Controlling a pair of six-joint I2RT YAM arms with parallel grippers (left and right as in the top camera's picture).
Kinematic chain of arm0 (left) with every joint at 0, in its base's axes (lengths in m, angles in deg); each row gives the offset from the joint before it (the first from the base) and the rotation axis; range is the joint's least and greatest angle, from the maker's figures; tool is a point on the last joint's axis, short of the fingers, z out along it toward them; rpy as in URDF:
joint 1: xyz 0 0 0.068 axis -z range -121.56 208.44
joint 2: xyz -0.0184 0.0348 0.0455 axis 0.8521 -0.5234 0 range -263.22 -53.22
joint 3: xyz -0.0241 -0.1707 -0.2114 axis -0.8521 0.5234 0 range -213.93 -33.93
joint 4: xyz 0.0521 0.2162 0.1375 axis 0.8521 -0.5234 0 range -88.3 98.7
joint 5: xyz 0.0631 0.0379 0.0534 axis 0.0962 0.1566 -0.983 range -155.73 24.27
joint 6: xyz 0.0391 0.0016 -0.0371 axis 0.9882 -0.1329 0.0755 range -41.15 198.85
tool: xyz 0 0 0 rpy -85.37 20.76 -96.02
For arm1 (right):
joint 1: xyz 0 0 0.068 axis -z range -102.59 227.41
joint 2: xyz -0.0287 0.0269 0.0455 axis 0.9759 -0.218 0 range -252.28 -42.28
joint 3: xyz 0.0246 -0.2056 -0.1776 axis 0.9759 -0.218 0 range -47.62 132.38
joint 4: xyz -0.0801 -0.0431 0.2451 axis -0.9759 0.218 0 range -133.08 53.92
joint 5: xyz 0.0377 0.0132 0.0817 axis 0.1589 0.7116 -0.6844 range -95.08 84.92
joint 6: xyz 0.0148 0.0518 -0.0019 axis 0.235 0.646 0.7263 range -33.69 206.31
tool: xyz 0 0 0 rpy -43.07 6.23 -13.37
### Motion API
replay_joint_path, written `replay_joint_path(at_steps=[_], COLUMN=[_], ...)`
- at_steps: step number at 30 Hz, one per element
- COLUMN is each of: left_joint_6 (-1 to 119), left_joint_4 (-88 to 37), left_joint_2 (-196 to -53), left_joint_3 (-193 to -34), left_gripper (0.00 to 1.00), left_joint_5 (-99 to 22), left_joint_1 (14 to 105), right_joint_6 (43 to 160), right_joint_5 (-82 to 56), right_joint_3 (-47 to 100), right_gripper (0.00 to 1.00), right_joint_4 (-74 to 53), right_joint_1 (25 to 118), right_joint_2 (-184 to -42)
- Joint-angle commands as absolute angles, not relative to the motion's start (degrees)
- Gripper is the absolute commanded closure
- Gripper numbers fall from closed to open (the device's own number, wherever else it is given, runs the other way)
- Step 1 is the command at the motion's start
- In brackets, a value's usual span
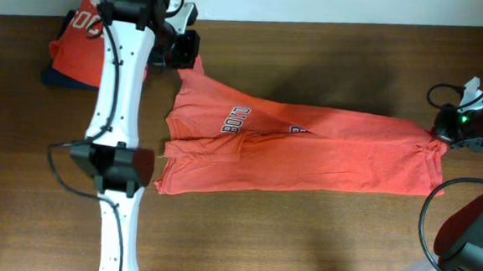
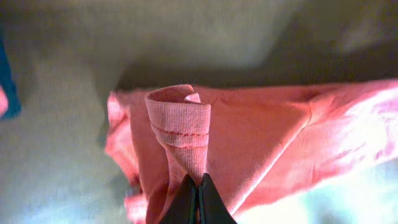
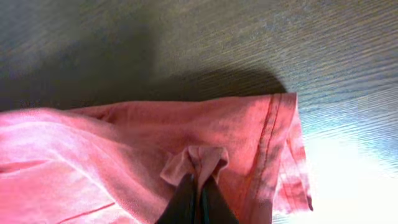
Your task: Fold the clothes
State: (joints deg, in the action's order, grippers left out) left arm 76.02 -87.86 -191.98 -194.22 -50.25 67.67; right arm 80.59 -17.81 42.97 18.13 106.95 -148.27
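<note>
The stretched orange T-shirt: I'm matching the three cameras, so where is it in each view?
Overhead: the T-shirt runs across the middle, from upper left to the right edge.
Left wrist: lower centre and right, a ribbed edge pinched in the shut left pincer.
Right wrist: lower left and centre, a fold pinched in the shut right pincer.
Shared landmark: the wooden table under it.

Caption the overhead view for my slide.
An orange T-shirt stretched across the wooden table, the left pincer and right pincer shut on its opposite ends.
</note>
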Motion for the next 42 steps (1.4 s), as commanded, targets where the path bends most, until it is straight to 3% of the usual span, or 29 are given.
replay_joint_path(at_steps=[1,17,42], left_joint_6=[75.5,75.91,75.89], left_joint_4=[-88.03,-88.03,-87.33], left_joint_2=[-185.44,-181.33,-181.35], left_joint_3=[-183.86,-152.69,-141.52], left_gripper=[0.99,0.99,0.99], left_joint_5=[-52.45,-53.52,-57.22], left_joint_1=[67.26,67.26,67.15], right_joint_6=[81.25,87.26,88.18], right_joint_5=[-16.87,-8.17,1.01], right_joint_3=[45.2,50.79,49.33], right_gripper=[0.96,0.96,0.96], right_joint_4=[20.27,31.55,31.07], right_joint_1=[107.08,107.08,108.37], right_joint_2=[-146.76,-147.44,-160.79])
